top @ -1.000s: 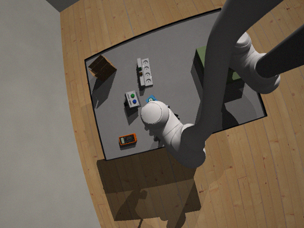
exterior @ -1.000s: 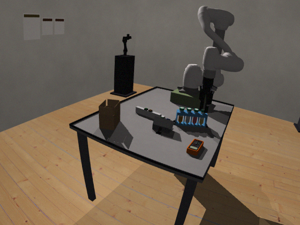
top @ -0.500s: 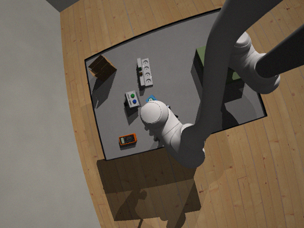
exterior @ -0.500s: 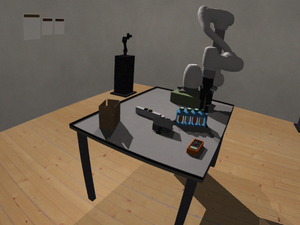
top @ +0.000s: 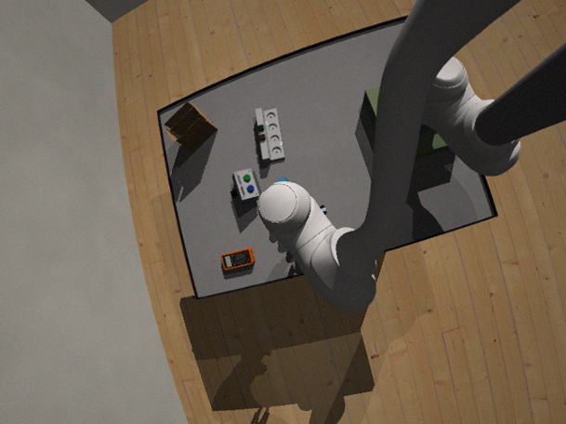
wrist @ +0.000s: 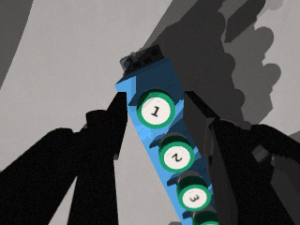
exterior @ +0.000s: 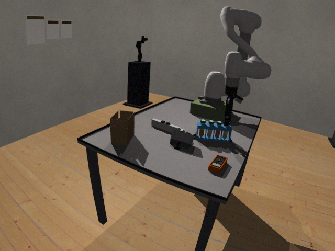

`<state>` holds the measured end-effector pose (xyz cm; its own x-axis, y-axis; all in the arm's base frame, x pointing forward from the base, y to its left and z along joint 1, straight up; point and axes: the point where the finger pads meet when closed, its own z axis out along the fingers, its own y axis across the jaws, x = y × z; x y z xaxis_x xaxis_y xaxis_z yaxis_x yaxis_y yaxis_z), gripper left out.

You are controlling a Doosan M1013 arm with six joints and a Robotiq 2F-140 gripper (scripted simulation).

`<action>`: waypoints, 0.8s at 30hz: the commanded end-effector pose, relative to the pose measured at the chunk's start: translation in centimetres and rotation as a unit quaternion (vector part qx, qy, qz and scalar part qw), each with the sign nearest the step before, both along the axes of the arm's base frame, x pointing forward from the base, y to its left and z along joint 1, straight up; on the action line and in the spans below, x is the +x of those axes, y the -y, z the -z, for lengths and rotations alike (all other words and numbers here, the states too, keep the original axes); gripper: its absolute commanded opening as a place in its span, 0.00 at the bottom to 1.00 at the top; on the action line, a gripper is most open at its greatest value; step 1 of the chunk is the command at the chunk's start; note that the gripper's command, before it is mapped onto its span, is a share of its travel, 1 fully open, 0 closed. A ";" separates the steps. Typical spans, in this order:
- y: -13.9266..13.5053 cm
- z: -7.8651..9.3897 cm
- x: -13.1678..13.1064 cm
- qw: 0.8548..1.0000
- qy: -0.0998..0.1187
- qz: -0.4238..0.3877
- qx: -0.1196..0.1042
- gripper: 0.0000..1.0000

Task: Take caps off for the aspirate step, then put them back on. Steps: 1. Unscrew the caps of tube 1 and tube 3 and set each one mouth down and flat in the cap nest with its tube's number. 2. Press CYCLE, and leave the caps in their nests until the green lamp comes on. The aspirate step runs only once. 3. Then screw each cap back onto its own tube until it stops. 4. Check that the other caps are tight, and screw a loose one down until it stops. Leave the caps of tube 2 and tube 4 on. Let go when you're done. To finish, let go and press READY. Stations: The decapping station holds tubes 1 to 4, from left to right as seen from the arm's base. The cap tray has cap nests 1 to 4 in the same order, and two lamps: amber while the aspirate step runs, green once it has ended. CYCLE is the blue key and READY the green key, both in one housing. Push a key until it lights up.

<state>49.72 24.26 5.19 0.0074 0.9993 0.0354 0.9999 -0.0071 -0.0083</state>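
The blue decapping station (wrist: 161, 117) holds four tubes with green-rimmed white caps. In the wrist view, cap 1 (wrist: 156, 112), cap 2 (wrist: 176, 158) and cap 3 (wrist: 192, 198) sit on their tubes, and cap 4 (wrist: 206, 219) shows at the bottom edge. My gripper (wrist: 155, 105) is open, one dark finger on each side of cap 1, with a small gap on both sides. In the exterior view the gripper (exterior: 227, 120) hangs straight down over the right end of the rack (exterior: 213, 132). The cap tray (top: 270, 133) has four empty nests; its lamps are unlit.
The key housing (top: 246, 184) with the green key (top: 246, 177) and blue key (top: 249, 188) stands between tray and rack. An orange multimeter (top: 238, 259) lies near the table's front edge. A cardboard box (exterior: 122, 130) stands at the far left. The arm's green base block (exterior: 207, 107) is behind the rack.
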 end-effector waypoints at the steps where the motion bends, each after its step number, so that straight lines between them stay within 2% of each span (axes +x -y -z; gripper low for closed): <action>1: 0.0 -0.1 0.1 0.998 0.003 0.065 -0.017 0.41; 5: 0.0 -0.1 0.1 0.998 0.003 0.065 -0.017 0.41; 6: 0.0 -0.1 0.1 0.998 0.003 0.065 -0.017 0.30; 20: 0.0 -0.1 0.1 0.998 0.003 0.065 -0.017 0.30; 24: 0.0 -0.1 0.1 0.999 0.005 -0.035 -0.017 0.30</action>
<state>49.74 24.26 5.20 0.0627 0.9980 -0.0023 0.9980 -0.0627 0.0013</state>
